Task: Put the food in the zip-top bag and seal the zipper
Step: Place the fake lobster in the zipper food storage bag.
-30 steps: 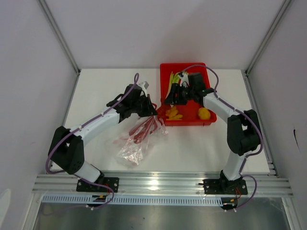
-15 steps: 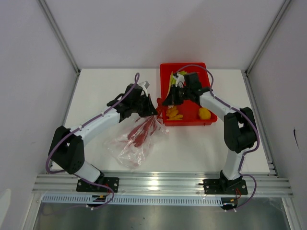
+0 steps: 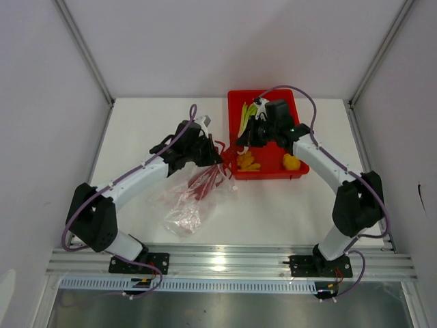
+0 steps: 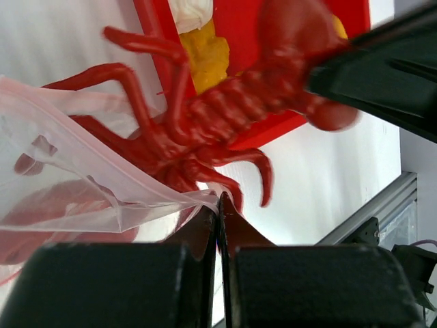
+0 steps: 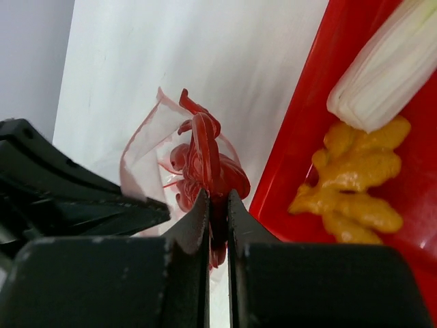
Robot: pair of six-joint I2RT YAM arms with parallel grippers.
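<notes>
The left gripper pinches the mouth of the clear pink-dotted plastic bag. The right gripper clamps the long red toy lobster, whose head lies inside the bag. The right arm's elbow has swung farther right.

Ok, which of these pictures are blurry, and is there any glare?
Left wrist view: lobster crisp at centre, soft at right; the left gripper's fingers blurred. Right wrist view: the right gripper's fingers blurred. Top view: glare on the metal rail.
</notes>
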